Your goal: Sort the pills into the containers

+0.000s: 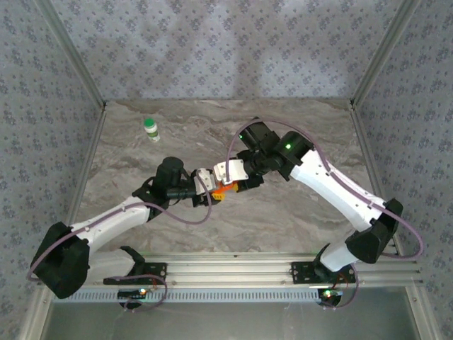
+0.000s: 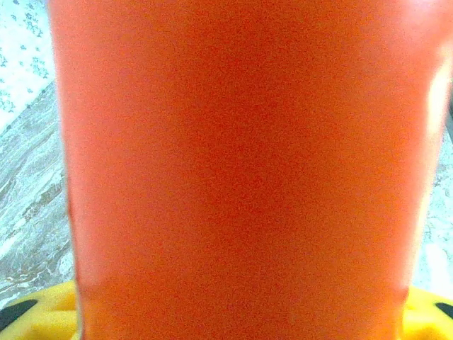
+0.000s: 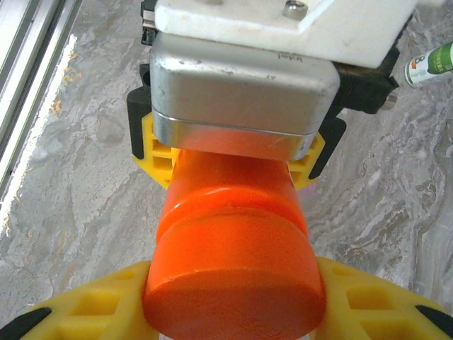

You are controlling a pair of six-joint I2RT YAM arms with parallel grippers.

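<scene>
An orange pill bottle (image 1: 225,188) hangs above the middle of the table, held from both sides. My left gripper (image 1: 212,185) is shut on its body, and in the left wrist view the bottle (image 2: 241,170) fills the frame between yellow fingers (image 2: 28,315). My right gripper (image 3: 233,304) is shut on the orange cap end (image 3: 233,276), yellow fingers (image 3: 375,304) on either side. Beyond the cap, the left gripper (image 3: 233,159) clamps the bottle's body. The pills are hidden and the containers are out of view.
A small white bottle with a green cap (image 1: 151,129) stands at the back left of the marble table (image 1: 297,219); it lies at the upper right of the right wrist view (image 3: 428,64). Aluminium rails (image 1: 233,265) run along the near edge.
</scene>
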